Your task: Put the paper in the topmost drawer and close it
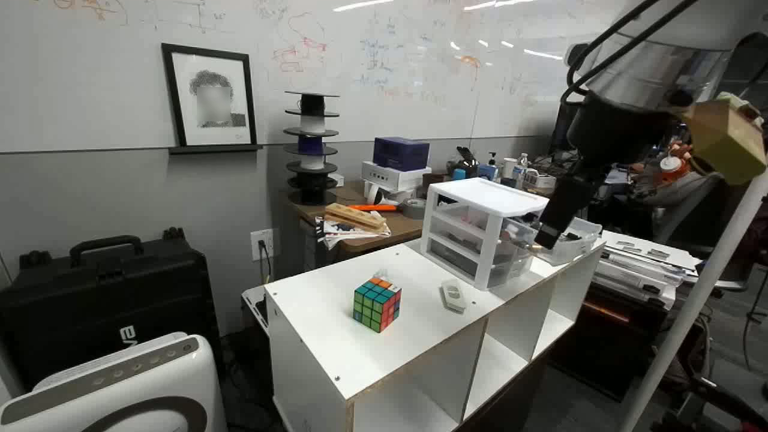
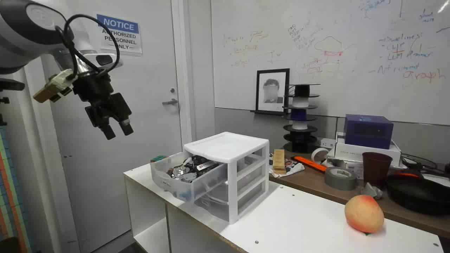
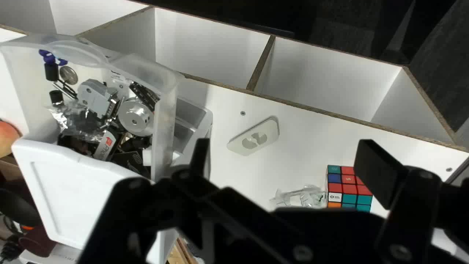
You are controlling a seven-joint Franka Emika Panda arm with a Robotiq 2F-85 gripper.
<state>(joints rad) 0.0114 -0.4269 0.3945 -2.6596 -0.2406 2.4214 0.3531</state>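
My gripper (image 2: 118, 130) is open and empty, high above the white shelf top; its spread fingers also show in the wrist view (image 3: 285, 157). The topmost drawer (image 2: 207, 181) is pulled out of the white unit (image 2: 228, 144). In the wrist view, the drawer (image 3: 166, 124) holds many loose metal and plastic parts. A crumpled whitish wad, taken as the paper (image 3: 311, 197), lies against the Rubik's cube (image 3: 350, 189); it looks partly see-through. In an exterior view, the wad (image 1: 381, 274) is mostly hidden behind the cube (image 1: 377, 305).
A flat whitish plate with two recesses (image 3: 256, 137) lies between unit and cube. A peach-like fruit (image 2: 364, 214) stands on the unit's other side. Behind it are another grey crumpled wad (image 2: 372, 191), tape (image 2: 340, 178) and a dark pan (image 2: 418, 193). The shelf's front edge (image 3: 311, 108) drops into open compartments.
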